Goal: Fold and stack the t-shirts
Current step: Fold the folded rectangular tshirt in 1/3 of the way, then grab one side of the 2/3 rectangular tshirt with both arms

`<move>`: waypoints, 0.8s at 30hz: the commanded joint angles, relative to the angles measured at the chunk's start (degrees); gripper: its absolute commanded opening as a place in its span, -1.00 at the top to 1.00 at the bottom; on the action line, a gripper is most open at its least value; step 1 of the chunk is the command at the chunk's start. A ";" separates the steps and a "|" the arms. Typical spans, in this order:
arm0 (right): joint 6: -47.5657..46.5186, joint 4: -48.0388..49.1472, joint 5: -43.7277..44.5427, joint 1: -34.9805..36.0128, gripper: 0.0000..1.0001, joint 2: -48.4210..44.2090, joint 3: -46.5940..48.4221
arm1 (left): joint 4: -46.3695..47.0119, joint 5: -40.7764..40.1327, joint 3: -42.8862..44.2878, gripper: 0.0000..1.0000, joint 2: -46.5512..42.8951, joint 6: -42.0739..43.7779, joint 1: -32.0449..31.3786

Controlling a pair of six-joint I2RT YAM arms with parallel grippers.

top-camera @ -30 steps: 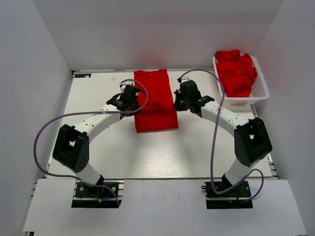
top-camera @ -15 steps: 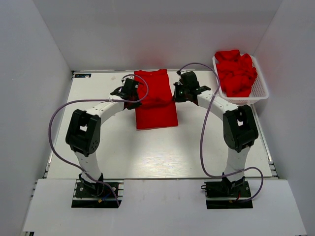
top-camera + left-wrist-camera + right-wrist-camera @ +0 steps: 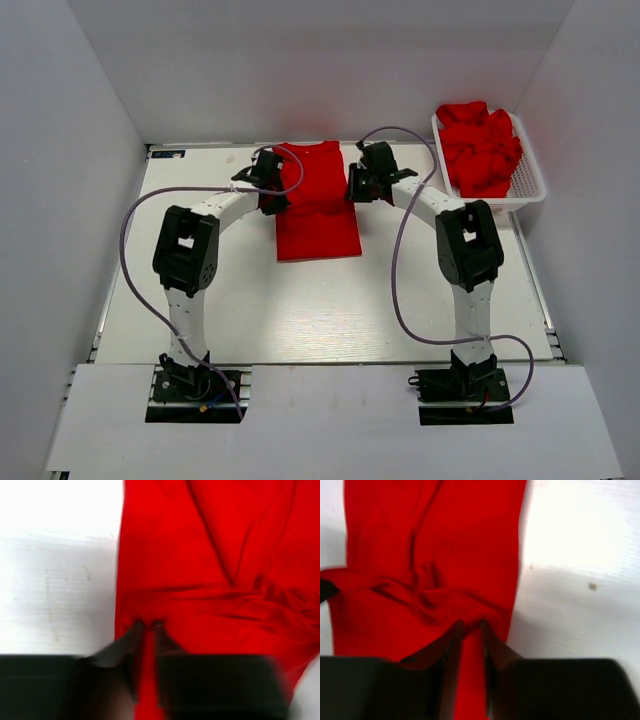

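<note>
One red t-shirt [image 3: 316, 215] lies folded into a long strip on the white table [image 3: 200, 290], collar at the far end. My left gripper [image 3: 271, 188] is at its left edge and my right gripper [image 3: 354, 186] at its right edge, both over the far half. In the left wrist view the left gripper [image 3: 148, 625] has its fingers slightly parted, with red fabric [image 3: 210, 555] showing in the gap and wrinkled ahead of the tips. The right gripper [image 3: 470, 624] looks the same, fingers parted over bunched red cloth [image 3: 430, 545] near the shirt's edge.
A white mesh basket [image 3: 530, 178] stands at the far right, heaped with more crumpled red t-shirts [image 3: 480, 145]. Grey walls close in the table on three sides. Both arms' cables loop above the table beside the shirt.
Both grippers have travelled toward the far end along the shirt's edges, and the shirt's near hem has crept a little farther away. Their fingers, shut before, now stand parted.
</note>
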 commanded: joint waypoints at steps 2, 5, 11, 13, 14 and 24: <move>2.52 2.54 2.11 -1.17 -0.16 3.28 8.00 | -4.65 -0.53 9.97 -0.50 1.18 -1.41 3.34; 2.27 2.37 1.77 -1.88 -0.81 4.16 11.69 | -8.15 -3.15 15.32 -1.00 1.18 -1.41 4.92; -0.37 3.07 0.19 -1.97 -0.81 -5.32 -0.72 | -5.99 -2.38 7.37 -1.00 -7.93 -0.80 5.46; -0.37 4.82 -1.92 -1.88 -0.81 -10.65 -4.98 | -3.69 1.39 -0.51 -1.00 -11.11 -0.80 5.46; -0.46 5.96 -2.97 -1.96 -0.81 -12.08 -11.52 | -2.64 2.80 -3.09 -1.00 -12.43 -0.80 5.46; -0.55 8.60 -10.19 -1.61 -0.81 -22.91 -31.44 | 3.52 15.64 -23.92 -1.00 -19.65 1.40 1.68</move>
